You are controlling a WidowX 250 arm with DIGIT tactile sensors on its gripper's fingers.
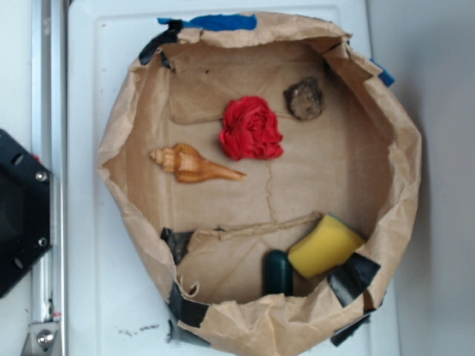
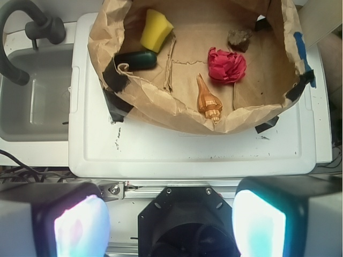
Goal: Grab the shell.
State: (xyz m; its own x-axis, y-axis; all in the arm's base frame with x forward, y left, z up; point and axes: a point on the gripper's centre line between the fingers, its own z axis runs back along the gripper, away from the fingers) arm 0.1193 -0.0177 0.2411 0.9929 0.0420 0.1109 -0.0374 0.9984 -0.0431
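The shell (image 2: 208, 101) lies just beside the red cloth (image 2: 226, 65) inside the paper-bag basin (image 2: 161, 110), its long axis pointing away from the spread, empty gripper (image 2: 170, 225) far below.

Tool (image 2: 169, 225) fills the bottom of the wrist view: two wide blocky fingers, grey-dark bodies, inner pads (image 2: 80, 227) glowing pale, pinkish-white on the one at frame left, cyan-white on the one at frame right, both blurred. Between them a black angular housing (image 2: 185, 211) with a round dark opening low in its middle. Small silver screws sit along the housing's top edge, plus a shiny metal bracket (image 2: 113, 188) at its upper left corner. In the exterior view, a black robot part (image 1: 18, 211) shows at the left edge, matte, angled outline, small silver screws on its face, a tiny red mark near the top.
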